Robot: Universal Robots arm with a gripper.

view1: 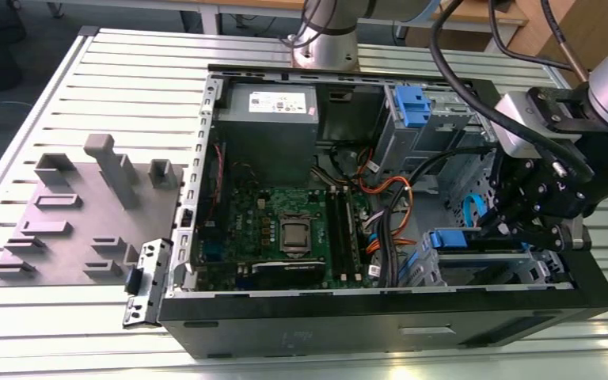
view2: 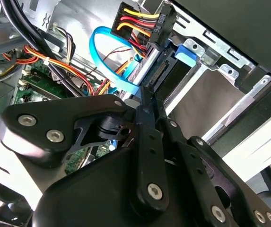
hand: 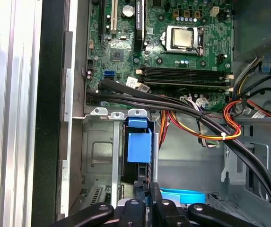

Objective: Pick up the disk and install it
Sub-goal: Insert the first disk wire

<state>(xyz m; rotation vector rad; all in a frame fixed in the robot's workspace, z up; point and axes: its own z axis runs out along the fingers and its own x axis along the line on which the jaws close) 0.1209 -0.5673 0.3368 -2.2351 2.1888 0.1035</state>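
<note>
A slatted metal table [view1: 93, 87] holds the open computer case [view1: 389, 317]. The gripper [hand: 150, 198] is pressed together on the disk [hand: 139, 147], standing edge-up in the drive bay [hand: 100, 151], mostly hidden.

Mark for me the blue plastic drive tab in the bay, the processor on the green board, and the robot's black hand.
Blue plastic drive tab [hand: 139, 146], first wrist view, flat face.
Silver square processor [hand: 182, 38], first wrist view, metal lid.
Black hand [view1: 491, 230], exterior view, fingertips at the bay.
</note>
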